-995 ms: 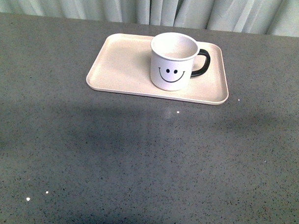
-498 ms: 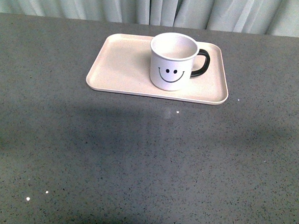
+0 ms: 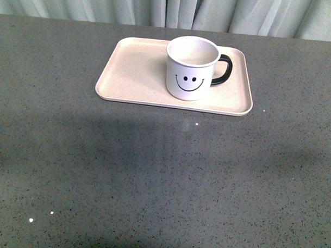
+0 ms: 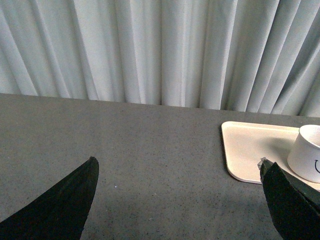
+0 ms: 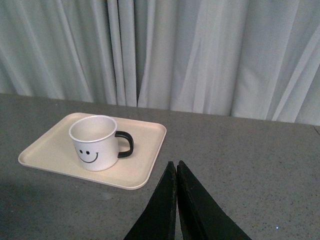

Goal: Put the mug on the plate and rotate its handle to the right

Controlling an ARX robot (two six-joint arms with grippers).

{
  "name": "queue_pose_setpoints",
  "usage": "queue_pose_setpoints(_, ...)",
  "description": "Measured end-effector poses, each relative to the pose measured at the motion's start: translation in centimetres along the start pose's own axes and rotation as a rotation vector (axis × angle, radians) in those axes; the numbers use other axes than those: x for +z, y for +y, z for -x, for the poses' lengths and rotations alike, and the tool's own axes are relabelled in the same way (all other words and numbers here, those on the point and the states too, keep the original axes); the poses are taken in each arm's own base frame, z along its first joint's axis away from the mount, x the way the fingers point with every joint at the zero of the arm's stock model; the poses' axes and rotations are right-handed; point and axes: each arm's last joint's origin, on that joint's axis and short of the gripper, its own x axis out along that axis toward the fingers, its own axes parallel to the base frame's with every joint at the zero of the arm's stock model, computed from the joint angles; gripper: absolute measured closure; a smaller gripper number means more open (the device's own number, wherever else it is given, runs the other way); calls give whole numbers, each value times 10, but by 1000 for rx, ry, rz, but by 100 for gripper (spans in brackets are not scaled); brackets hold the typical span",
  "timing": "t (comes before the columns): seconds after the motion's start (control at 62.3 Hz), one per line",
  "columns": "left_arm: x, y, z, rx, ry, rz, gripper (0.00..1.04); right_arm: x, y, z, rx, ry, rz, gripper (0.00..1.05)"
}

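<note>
The white mug (image 3: 192,68) with a black smiley face stands upright on the pale pink-beige plate (image 3: 134,74), right of its middle. Its black handle (image 3: 223,69) points to the right in the front view. Neither gripper shows in the front view. In the left wrist view my left gripper (image 4: 179,170) is open and empty over bare table, with the plate (image 4: 250,150) and the mug (image 4: 308,152) off to one side. In the right wrist view my right gripper (image 5: 176,165) is shut and empty, apart from the plate (image 5: 145,150) and the mug (image 5: 95,142).
The grey speckled table (image 3: 163,178) stretches in front of the plate. Pale pleated curtains (image 3: 169,10) hang along the table's far edge. A few small white specks (image 3: 41,216) lie on the near left of the table.
</note>
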Motion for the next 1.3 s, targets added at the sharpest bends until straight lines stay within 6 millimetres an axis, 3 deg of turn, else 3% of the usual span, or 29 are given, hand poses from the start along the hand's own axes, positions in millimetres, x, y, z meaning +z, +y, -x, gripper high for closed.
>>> queue_pose_setpoints(0.738, 0, 0, 0, 0, 0, 0, 9, -3, 0, 23, 0, 5, 0, 103)
queue_pose_setpoints(1.011, 0, 0, 0, 0, 0, 0, 9, -3, 0, 23, 0, 4, 0, 58)
queue_pose_setpoints(1.188, 0, 0, 0, 0, 0, 0, 9, -3, 0, 23, 0, 5, 0, 19)
queue_pose_setpoints(1.268, 0, 0, 0, 0, 0, 0, 9, -3, 0, 23, 0, 5, -1, 8)
queue_pose_setpoints(1.3, 0, 0, 0, 0, 0, 0, 9, -3, 0, 23, 0, 5, -1, 8)
